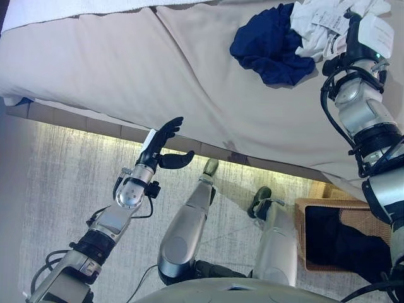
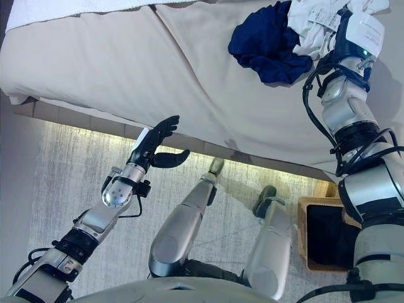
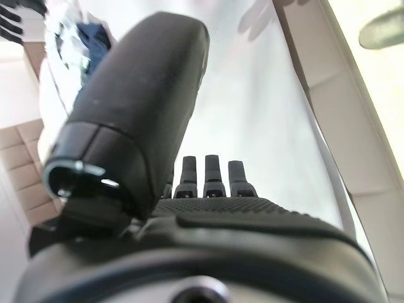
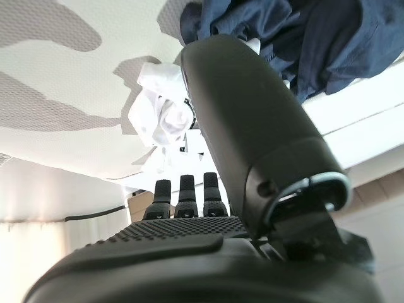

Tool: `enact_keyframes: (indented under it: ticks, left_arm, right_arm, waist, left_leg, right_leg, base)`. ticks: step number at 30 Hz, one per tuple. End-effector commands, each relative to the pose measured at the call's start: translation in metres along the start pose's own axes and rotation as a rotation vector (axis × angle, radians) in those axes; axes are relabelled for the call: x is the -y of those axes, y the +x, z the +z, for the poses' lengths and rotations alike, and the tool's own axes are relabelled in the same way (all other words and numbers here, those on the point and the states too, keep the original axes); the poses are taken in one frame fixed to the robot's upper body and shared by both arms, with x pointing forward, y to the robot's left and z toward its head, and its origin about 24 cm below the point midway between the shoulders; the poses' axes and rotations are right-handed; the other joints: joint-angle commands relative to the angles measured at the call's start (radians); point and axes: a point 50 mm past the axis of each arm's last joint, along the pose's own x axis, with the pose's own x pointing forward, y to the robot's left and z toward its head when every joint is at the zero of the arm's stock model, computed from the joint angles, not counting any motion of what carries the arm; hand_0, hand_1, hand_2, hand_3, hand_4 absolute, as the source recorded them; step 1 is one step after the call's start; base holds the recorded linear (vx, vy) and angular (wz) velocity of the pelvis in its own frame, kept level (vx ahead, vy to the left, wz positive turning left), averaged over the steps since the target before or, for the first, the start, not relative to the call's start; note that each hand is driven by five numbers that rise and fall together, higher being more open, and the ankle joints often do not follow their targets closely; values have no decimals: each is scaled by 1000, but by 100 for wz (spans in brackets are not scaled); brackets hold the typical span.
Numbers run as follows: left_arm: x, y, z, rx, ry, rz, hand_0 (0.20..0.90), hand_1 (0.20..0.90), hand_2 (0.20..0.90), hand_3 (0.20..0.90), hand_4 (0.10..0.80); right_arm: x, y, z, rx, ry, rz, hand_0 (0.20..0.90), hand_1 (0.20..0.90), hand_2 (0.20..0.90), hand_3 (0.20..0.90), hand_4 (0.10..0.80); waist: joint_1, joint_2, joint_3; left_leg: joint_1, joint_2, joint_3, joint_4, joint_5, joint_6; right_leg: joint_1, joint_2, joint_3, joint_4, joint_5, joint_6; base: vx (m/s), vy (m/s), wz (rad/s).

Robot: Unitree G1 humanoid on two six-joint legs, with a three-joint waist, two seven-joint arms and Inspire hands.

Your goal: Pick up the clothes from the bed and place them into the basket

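Note:
A navy garment [image 1: 271, 44] and a white garment [image 1: 319, 28] lie bunched together on the beige bed [image 1: 126, 69] at the far right. My right hand [image 1: 353, 28] reaches over the white garment. In the right wrist view my right hand [image 4: 177, 240] has straight fingers, with the white garment [image 4: 161, 117] and the navy garment [image 4: 315, 38] just past them. My left hand [image 1: 161, 146] is open and empty, held in the air at the bed's near edge. It also shows in the left wrist view [image 3: 240, 214].
A wicker basket [image 1: 302, 240] stands on the floor at the lower right, beside the bed, with dark clothes [image 1: 334, 243] in it. A white blanket edge [image 1: 76, 7] lies along the far side of the bed. Grey carpet [image 1: 63, 189] covers the floor.

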Motion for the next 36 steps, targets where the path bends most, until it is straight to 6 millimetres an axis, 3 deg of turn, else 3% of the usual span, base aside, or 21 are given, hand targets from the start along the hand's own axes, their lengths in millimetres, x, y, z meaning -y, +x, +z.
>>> enact_keyframes:
  ticks: [1, 5, 8, 18, 27, 36]
  left_arm:
    - [-7, -7, 33, 189, -48, 22, 900, 900, 900, 900, 800]
    - [-5, -9, 33, 191, -46, 16, 900, 900, 900, 900, 800]
    - [-7, -11, 31, 195, -40, 41, 900, 900, 900, 900, 800]
    - [-18, -13, 31, 203, -30, 90, 900, 900, 900, 900, 800]
    - [-21, -15, 36, 220, -42, 91, 900, 900, 900, 900, 800]
    - [-24, -25, 42, 270, -79, 110, 900, 900, 900, 900, 800]
  right_arm:
    - [81, 17, 41, 204, 135, -311, 900, 900, 900, 900, 800]
    - [86, 11, 60, 339, 165, -345, 900, 900, 900, 900, 800]
    - [89, 0, 82, 475, 59, -411, 900, 900, 900, 900, 800]
    - [90, -4, 110, 558, -53, -371, 900, 900, 900, 900, 800]
    - [82, 9, 104, 470, -101, -248, 900, 900, 900, 900, 800]
    - [86, 30, 69, 217, -299, -160, 900, 900, 900, 900, 800]
  waist:
    - [13, 15, -38]
    - [19, 21, -38]
    - [23, 20, -38]
    - [52, 19, -38]
    - [84, 33, -38]
    - [104, 56, -38]
  left_leg:
    - [-39, -65, 132, 121, -162, 116]
    - [-74, -72, 136, 146, -163, 119]
    - [-89, -74, 132, 154, -162, 122]
    - [-83, -81, 117, 137, -147, 112]
    - [-136, -100, 110, 189, -157, 117]
    - [-285, -108, 125, 295, -182, 136]
  right_leg:
    - [-11, 77, -73, 89, -34, -63]
    - [-46, 75, -75, 114, -38, -62]
    - [-62, 75, -81, 119, -35, -58]
    - [-39, 67, -104, 95, -27, -52]
    - [-87, 44, -116, 143, -40, -53]
    - [-246, 27, -101, 233, -54, -53]
  base:
    - [36, -28, 2]
    - [12, -29, 5]
    - [-3, -17, 2]
    - [26, -1, 3]
    - [30, 28, 13]
    - [-10, 22, 13]
